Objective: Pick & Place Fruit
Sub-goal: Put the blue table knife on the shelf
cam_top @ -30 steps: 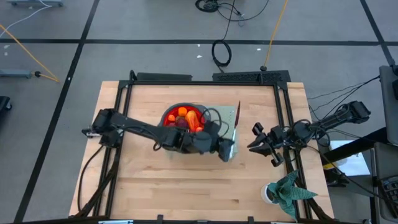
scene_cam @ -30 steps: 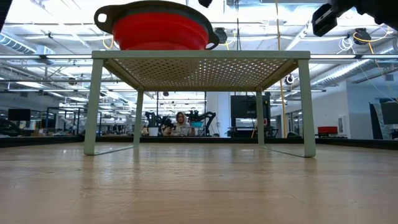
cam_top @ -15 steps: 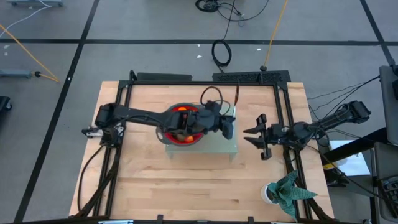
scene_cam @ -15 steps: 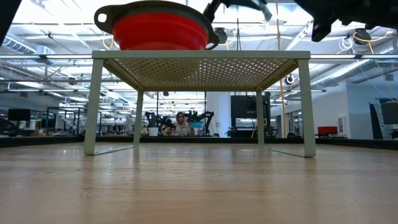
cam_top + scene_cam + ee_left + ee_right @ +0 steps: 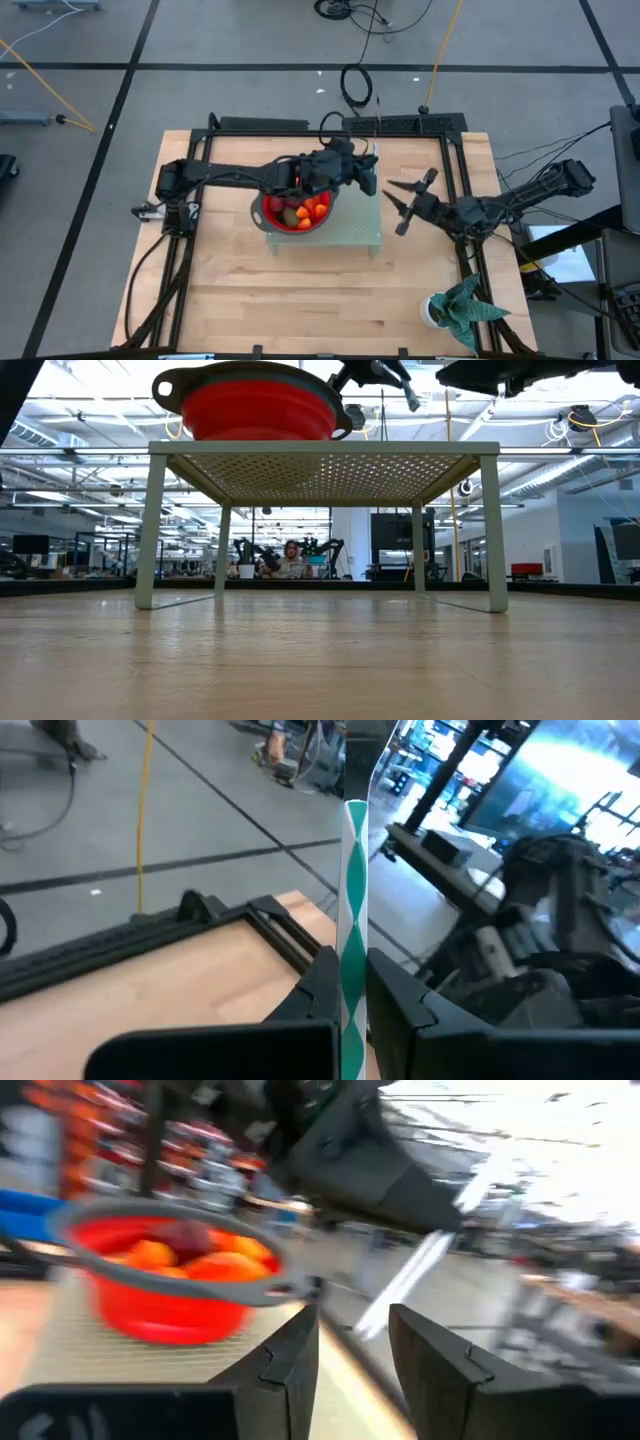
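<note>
Left wrist view is showing the left gripper (image 5: 352,972) clamping a green-striped stick (image 5: 355,870). The right gripper (image 5: 352,1320), fingers apart, is hovering nearby and, judging by this, needing square alignment before closing.

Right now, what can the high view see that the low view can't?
Only the high view looks down into the bowl, so it shows the fruit inside, plus the plant at the table's corner. Only the low view shows the rack's holey underside and a person far back in the room. Both show the red bowl sitting on the rack.
</note>
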Available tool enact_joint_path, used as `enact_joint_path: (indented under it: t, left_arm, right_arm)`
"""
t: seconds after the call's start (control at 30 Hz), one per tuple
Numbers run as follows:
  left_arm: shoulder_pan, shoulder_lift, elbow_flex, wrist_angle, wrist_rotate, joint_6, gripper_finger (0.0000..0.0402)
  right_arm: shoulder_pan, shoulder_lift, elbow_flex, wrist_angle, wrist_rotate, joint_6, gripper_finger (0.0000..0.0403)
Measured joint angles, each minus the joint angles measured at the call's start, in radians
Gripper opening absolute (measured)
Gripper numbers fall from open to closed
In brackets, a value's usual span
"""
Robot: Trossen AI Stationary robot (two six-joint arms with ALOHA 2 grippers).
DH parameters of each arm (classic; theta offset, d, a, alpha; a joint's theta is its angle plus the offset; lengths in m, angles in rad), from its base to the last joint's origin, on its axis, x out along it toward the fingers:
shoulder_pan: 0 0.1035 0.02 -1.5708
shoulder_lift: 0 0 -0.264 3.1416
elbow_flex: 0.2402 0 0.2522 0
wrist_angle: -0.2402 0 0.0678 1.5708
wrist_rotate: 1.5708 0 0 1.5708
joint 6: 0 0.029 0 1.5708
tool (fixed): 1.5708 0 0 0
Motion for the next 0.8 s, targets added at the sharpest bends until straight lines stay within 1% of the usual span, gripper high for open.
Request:
enact_joint_path:
  t: [0.07, 0.13, 0.2, 0.23, 0.5, 0.7, 0.8]
  left_arm:
    - [0.012, 0.000, 0.000, 0.013, -0.007, 0.017, 0.0014]
    - [0.020, 0.000, 0.000, 0.028, -0.016, 0.031, 0.0014]
    - [0.027, 0.000, 0.000, 0.033, -0.016, 0.035, 0.0014]
    - [0.030, 0.000, 0.000, 0.035, -0.016, 0.036, 0.0014]
    - [0.016, 0.000, 0.000, 0.039, -0.016, 0.076, 0.0014]
    - [-0.013, 0.000, 0.000, 0.040, -0.024, 0.103, 0.0014]
    - [-0.027, 0.000, 0.000, 0.051, -0.054, 0.115, 0.0014]
  right_arm:
    - [0.000, 0.020, 0.018, 0.002, 0.084, -0.071, 0.0119]
    - [0.000, 0.036, 0.035, 0.001, 0.140, -0.120, 0.0119]
    - [0.000, 0.048, 0.049, 0.006, 0.175, -0.138, 0.0122]
    - [0.000, 0.052, 0.053, 0.007, 0.177, -0.140, 0.0124]
    - [0.000, 0.063, 0.054, 0.080, 0.162, -0.030, 0.0151]
    - [-0.012, 0.063, 0.054, 0.105, 0.088, 0.072, 0.0194]
    - [-0.037, 0.064, 0.054, 0.101, 0.016, 0.162, 0.0220]
